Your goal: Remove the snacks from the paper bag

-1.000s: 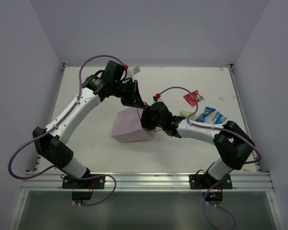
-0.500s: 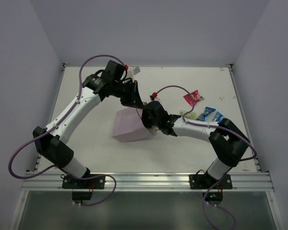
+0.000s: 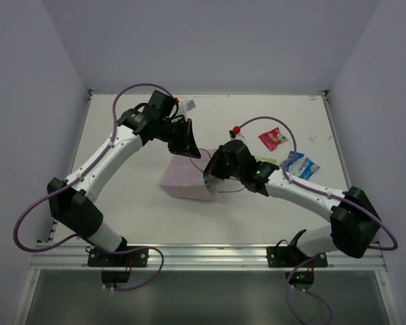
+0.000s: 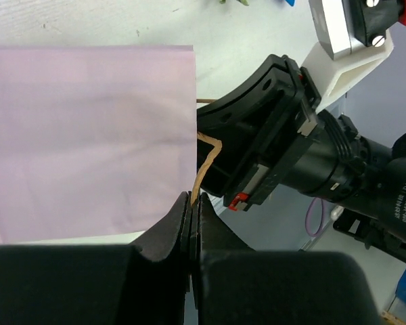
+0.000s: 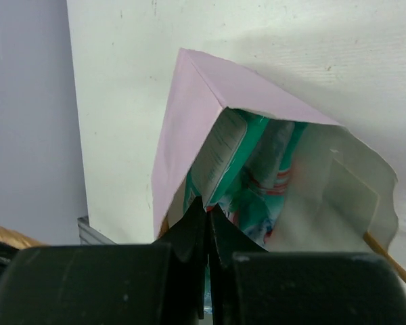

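The pale pinkish-lilac paper bag (image 3: 183,181) lies tipped on the table with its mouth to the right. My left gripper (image 3: 190,149) is shut on its brown cord handle (image 4: 206,161) just above the bag (image 4: 88,135). My right gripper (image 3: 211,181) is at the bag's mouth, shut on the corner of a teal snack packet (image 5: 224,157). More teal and red-striped packets (image 5: 274,172) lie inside the bag (image 5: 189,115). A red-pink packet (image 3: 273,138), a light green one (image 3: 264,161) and blue ones (image 3: 294,160) lie on the table to the right.
The white table (image 3: 122,135) is walled by pale panels on three sides. A small white piece is part of the left arm's wrist mount. The right arm's wrist (image 4: 291,149) sits close beside the left fingers.
The right arm's elbow has swung out to the right and its wrist has drawn back from the bag mouth with a teal edge showing. The bag has shifted slightly right. The left gripper still holds the handle.
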Tool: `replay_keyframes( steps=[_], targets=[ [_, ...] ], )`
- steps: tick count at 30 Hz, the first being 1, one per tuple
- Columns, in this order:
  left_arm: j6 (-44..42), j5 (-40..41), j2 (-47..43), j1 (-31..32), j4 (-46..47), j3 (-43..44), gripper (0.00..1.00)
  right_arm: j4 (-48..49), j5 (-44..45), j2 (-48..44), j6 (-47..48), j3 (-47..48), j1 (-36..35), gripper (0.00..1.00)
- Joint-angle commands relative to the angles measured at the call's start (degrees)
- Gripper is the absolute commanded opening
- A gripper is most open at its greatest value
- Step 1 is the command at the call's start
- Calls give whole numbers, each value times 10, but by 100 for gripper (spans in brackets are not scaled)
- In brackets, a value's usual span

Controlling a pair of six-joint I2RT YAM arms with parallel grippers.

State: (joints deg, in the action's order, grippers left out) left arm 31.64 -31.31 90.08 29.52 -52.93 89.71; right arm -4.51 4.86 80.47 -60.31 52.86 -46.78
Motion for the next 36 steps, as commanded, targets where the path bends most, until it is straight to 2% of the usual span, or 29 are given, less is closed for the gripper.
replay_keyframes(
  steps=[1, 12, 15, 19, 21, 25, 30, 33, 36],
  targets=[
    [-20, -2, -30, -9, 22, -2, 0, -12, 13, -49, 12, -3, 4, 0],
    [-18, -6, -36, -31, 51, -3, 0, -158, 61, -210, 47, 1, 12, 0],
    [-13, -8, -46, -36, 65, -9, 0, -204, 60, -261, 63, 22, 45, 0],
    [-3, -17, -52, -41, 82, -7, 0, -234, -3, -299, 88, 32, 156, 0],
    [-3, -16, -53, -41, 80, -4, 0, -241, -5, -313, 116, 41, 181, 0],
    [-7, -14, -55, -43, 72, 1, 0, -270, -23, -318, 148, 93, 230, 0],
    [-10, -17, -61, -48, 70, 4, 0, -298, 2, -293, 179, 146, 251, 0],
    [-11, -21, -63, -50, 63, 20, 0, -286, -20, -245, 189, 143, 315, 0],
    [-7, -25, -62, -49, 62, 30, 0, -256, -59, -159, 189, 140, 353, 0]
  ],
)
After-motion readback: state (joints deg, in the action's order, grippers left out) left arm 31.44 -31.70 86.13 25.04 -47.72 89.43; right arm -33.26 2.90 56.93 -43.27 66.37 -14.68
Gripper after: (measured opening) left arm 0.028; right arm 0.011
